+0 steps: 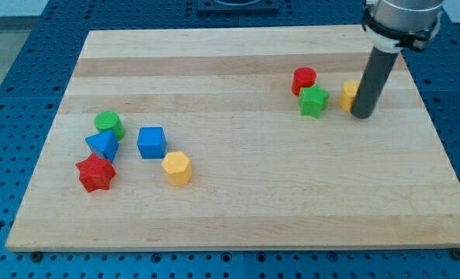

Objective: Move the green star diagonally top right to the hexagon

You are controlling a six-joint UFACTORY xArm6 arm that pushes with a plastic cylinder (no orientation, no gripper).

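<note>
The green star [313, 101] lies at the view's upper right, touching the red cylinder [304, 80] just above-left of it. A yellow block [349, 95] sits right of the star, partly hidden by my rod, so its shape is unclear. My tip [361, 115] rests on the board just right of that yellow block and about a block's width right of the star. A yellow hexagon [177, 167] lies at the view's lower left.
At the view's left a cluster holds a green cylinder [108, 123], a blue triangle-like block [102, 145], a red star [95, 173] and a blue cube [151, 142]. The wooden board [237, 209] sits on a blue perforated table.
</note>
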